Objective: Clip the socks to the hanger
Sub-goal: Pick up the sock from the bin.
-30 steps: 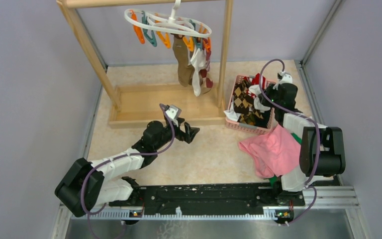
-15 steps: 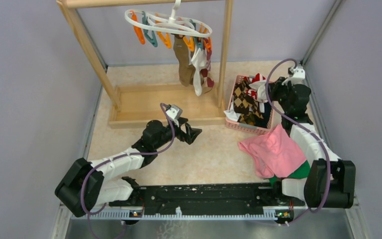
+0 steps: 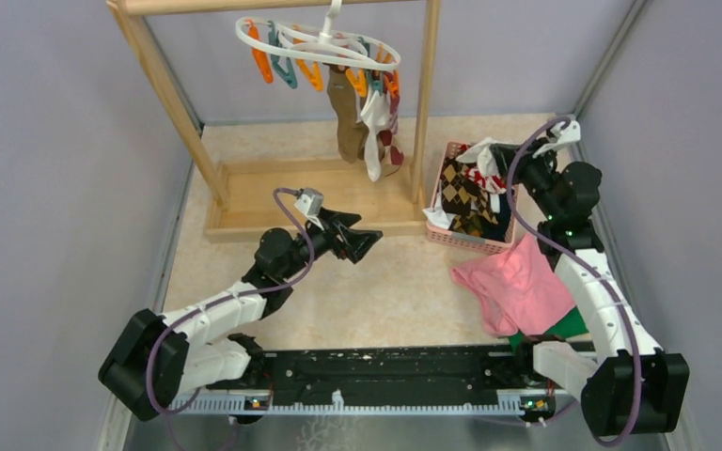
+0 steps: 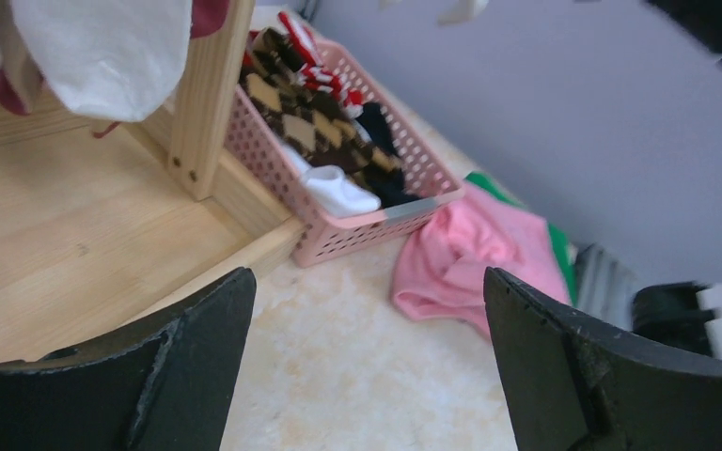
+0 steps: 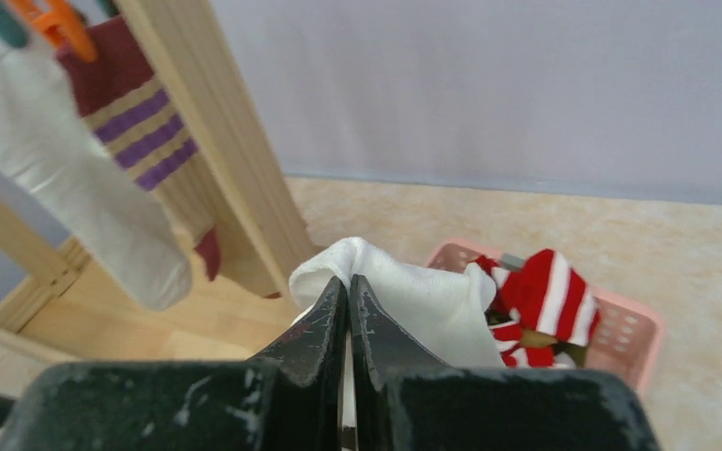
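Hooked over the top bar of a pale wooden rack (image 3: 425, 103) at the far side: the hanger (image 3: 327, 38), a white plastic oval ring with orange and teal clips dangling round it. Pegged close together at its right end: an olive-brown sock (image 3: 343, 122), long and limp, a white sock (image 3: 373, 141), smooth and flat, and a tan sock (image 5: 141, 113) with a maroon band crossed by tan and purple stripes. Just right of the rack's right post, on the speckled beige bench (image 3: 385, 291): a pink plastic basket (image 3: 456, 237) with lattice walls, heaped with more socks, among them a brown argyle sock (image 3: 458, 188), a red-and-white striped sock (image 5: 545, 291) and a small white ankle sock (image 4: 338, 193) drooping at the near rim. Above the basket's far end: the right gripper (image 5: 348, 282), jaws pinched almost together on a white knit sock (image 5: 414, 301), soft folds bunching round the scuffed black tips, the rest trailing down toward the heap. Near the rack's flat wooden base, well left of the basket: the left gripper (image 4: 362, 301), matte black and scratched, jaws spread wide with nothing between them, aimed toward the basket. On the near side of the basket: a crumpled pink cloth (image 3: 517, 287), lying over a green cloth (image 3: 569, 324).
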